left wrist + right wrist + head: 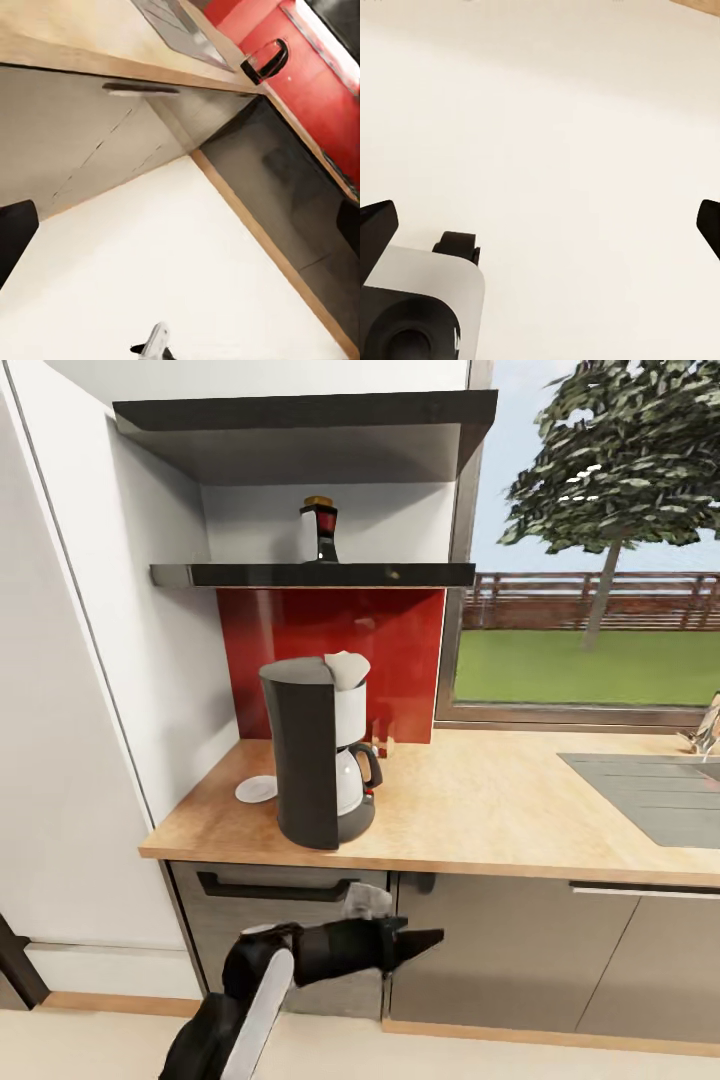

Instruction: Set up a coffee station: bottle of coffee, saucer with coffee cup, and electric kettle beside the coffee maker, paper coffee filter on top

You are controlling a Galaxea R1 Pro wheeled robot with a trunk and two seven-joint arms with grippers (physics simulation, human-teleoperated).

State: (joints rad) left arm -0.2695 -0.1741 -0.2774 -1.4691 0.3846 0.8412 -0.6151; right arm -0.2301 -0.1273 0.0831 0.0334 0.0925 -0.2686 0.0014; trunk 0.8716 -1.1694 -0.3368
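**A:** Working across from the left, what's on the kitchen countertop (480, 800)?

**B:** At centre left lies the saucer (256, 789), a small flat white disc on pale wood grain. Just right of it stands the coffee maker (318, 760), a tall matte black column with a white housing, its glass carafe tucked in below. Something pale and folded sits on its top; I take it for the paper coffee filter (347, 665), though it looks whiter than I'd expect.

**A:** And the bottle of coffee (319, 532)?

**B:** Upper middle, on the kitchen shelf (312, 574), a thin glossy black board. Dark body, gold cap, upright, well above the machine.

**A:** The arms?

**B:** The left gripper (415, 942) hangs low in the bottom centre, in front of the grey cabinet fronts, pointing right. Its black fingers look drawn to a point, but I can't tell for sure whether they're closed. In the right wrist view, the right gripper (540, 217) has its two black tips spread wide over bare cream floor, holding nothing.

**A:** So what next?

**B:** My guess is the bottle. I'd raise the arm high, approach level with the shelf, grip the body below the cap, and lift clear of the board's edge before lowering, keeping away from the filter.

**A:** Further right?

**B:** A ribbed grey sink drainer (650, 790), beneath the window.
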